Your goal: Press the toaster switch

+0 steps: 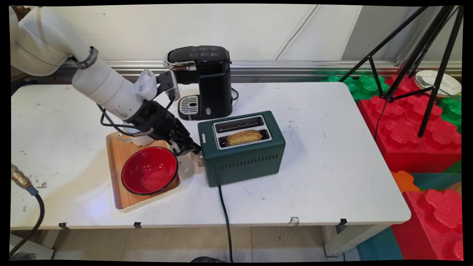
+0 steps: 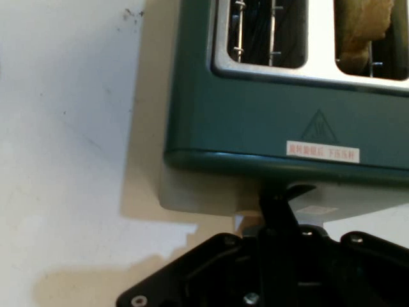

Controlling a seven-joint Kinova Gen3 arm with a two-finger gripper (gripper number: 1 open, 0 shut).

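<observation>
1. white table [image 1: 332, 155] is seen before a pale wall; red and green foam blocks [image 1: 410, 133] and a black tripod [image 1: 425, 55] are seen at its right end.
2. a dark green two-slot toaster [image 1: 244, 159] is set near the table's middle, with a slice of toast [image 1: 244, 137] raised in its near slot and a black cord [image 1: 224, 210] hanging over the near edge.
3. the black gripper [image 1: 190, 148] is held low against the toaster's left end, at the pale lever [image 2: 211, 195]; its fingers are seen pressed together into one narrow stem.
4. a red bowl [image 1: 149, 170] is laid on a wooden tray [image 1: 127, 199] just left of the gripper, with a white cup [image 1: 142, 140] behind it.
5. a black coffee machine [image 1: 203, 81] is placed at the back.
</observation>
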